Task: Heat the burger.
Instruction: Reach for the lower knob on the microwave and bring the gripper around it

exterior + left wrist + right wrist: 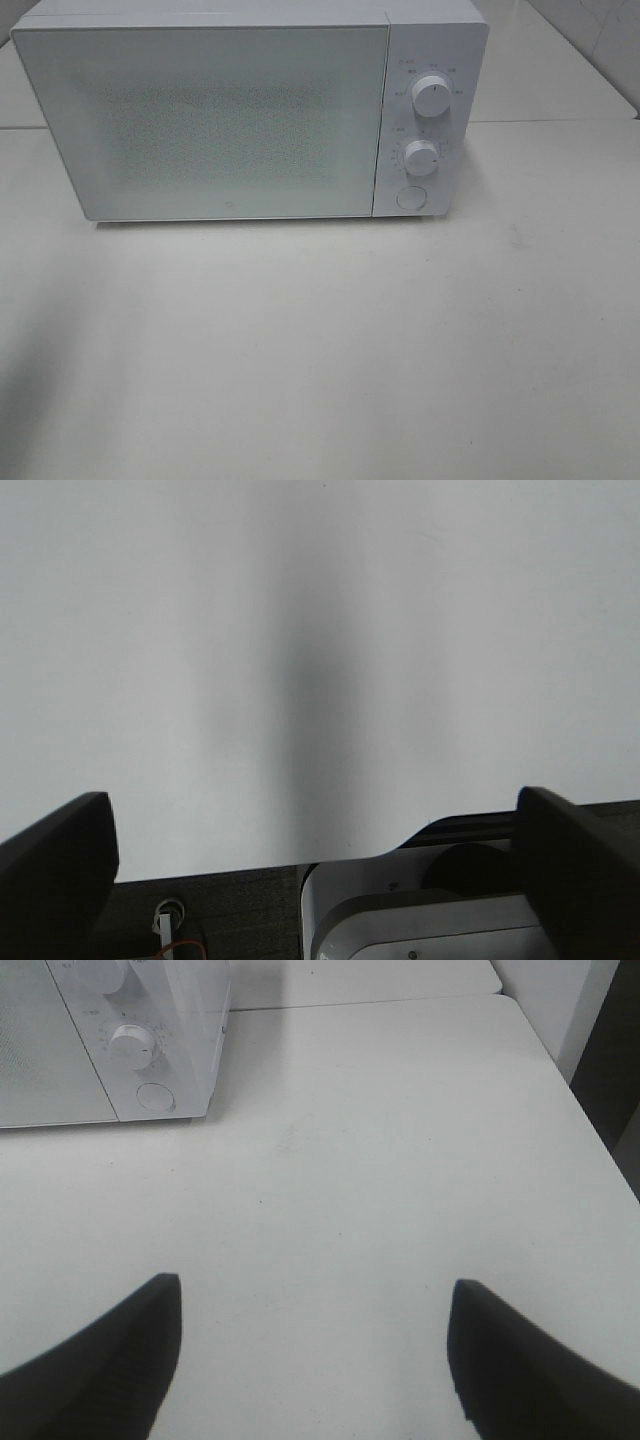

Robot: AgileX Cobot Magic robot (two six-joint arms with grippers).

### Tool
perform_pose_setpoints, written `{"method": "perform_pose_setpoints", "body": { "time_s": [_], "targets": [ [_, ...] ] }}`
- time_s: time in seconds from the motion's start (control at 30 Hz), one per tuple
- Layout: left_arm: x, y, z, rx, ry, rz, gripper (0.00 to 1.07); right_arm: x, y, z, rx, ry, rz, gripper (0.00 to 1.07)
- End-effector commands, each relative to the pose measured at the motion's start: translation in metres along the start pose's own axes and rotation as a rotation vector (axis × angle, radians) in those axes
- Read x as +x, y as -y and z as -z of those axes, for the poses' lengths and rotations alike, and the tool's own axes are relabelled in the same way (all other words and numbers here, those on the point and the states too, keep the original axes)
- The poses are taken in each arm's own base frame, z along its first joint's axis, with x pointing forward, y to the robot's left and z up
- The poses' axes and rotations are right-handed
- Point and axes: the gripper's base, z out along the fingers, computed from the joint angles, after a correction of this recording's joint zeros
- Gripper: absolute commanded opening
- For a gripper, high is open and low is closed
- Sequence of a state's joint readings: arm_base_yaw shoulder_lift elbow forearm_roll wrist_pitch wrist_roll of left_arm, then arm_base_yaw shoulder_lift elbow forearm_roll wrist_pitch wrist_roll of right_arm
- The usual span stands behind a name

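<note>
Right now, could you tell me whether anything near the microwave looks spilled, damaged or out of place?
Nothing spilled or damaged: the microwave sits level on the table, door shut. The one oddity is that the burger shows in no view; the left pincer and right pincer are open and empty.

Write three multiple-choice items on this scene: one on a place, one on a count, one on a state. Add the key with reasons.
1. In the high view, the microwave has its control panel: A right of the door; B left of the door; C on top.
2. The knobs on the panel number: A one; B two; C four.
3. The door is: A wide open; B missing; C shut.
Key: 1 A, the panel flanks the door's right edge. 2 B, one knob above the other. 3 C, the door lies flush with the front.
</note>
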State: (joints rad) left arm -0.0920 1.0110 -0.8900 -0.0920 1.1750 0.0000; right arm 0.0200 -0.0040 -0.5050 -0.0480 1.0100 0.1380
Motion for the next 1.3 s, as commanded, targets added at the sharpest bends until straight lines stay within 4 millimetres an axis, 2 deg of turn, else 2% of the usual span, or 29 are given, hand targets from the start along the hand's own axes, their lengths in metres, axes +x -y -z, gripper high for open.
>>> {"method": "perform_pose_setpoints", "body": {
  "time_s": [0.03, 0.07, 0.13, 0.23, 0.27, 0.33, 0.4, 0.47, 0.5, 0.6, 0.77, 1.03, 1.17, 1.3],
  "targets": [
    [0.022, -0.001, -0.002, -0.002, -0.011, 0.002, 1.0, 0.002, 0.001, 0.003, 0.003, 0.038, 0.004, 0.74],
    [0.022, -0.001, -0.002, -0.002, -0.011, 0.002, 1.0, 0.002, 0.001, 0.003, 0.003, 0.038, 0.004, 0.74],
    [0.051, -0.003, -0.01, -0.004, -0.018, 0.003, 1.0, 0.002, 0.001, 0.003, 0.003, 0.038, 0.004, 0.74],
    [0.056, -0.004, -0.011, -0.008, -0.007, 0.001, 1.0, 0.002, 0.001, 0.003, 0.003, 0.038, 0.004, 0.74],
    [0.067, -0.006, -0.013, -0.02, 0.022, -0.006, 1.0, 0.002, 0.001, 0.003, 0.003, 0.038, 0.004, 0.74],
    [0.072, -0.006, -0.012, -0.025, 0.041, -0.009, 1.0, 0.002, 0.001, 0.003, 0.003, 0.038, 0.004, 0.74],
    [0.095, -0.008, -0.017, -0.024, 0.113, -0.012, 1.0, 0.002, 0.001, 0.003, 0.003, 0.038, 0.004, 0.74],
    [0.097, -0.007, -0.017, -0.021, 0.157, -0.012, 1.0, 0.002, 0.001, 0.003, 0.003, 0.038, 0.004, 0.74],
    [0.105, -0.007, -0.009, -0.019, 0.232, -0.017, 1.0, 0.002, 0.001, 0.003, 0.003, 0.038, 0.004, 0.74],
    [0.108, -0.007, -0.005, -0.019, 0.266, -0.02, 1.0, 0.002, 0.001, 0.003, 0.003, 0.038, 0.004, 0.74],
    [0.129, -0.006, 0.013, -0.018, 0.436, -0.034, 1.0, 0.002, 0.001, 0.003, 0.003, 0.038, 0.004, 0.74],
    [0.15, -0.005, 0.025, 0.002, 0.589, -0.041, 1.0, 0.002, 0.001, 0.003, 0.003, 0.038, 0.004, 0.74],
    [0.167, -0.004, 0.033, -0.029, 0.712, -0.005, 1.0, 0.002, 0.001, 0.003, 0.003, 0.038, 0.004, 0.74],
    [0.175, -0.003, 0.035, -0.062, 0.773, 0.027, 1.0, 0.002, 0.001, 0.003, 0.003, 0.038, 0.004, 0.74]
  ]
}}
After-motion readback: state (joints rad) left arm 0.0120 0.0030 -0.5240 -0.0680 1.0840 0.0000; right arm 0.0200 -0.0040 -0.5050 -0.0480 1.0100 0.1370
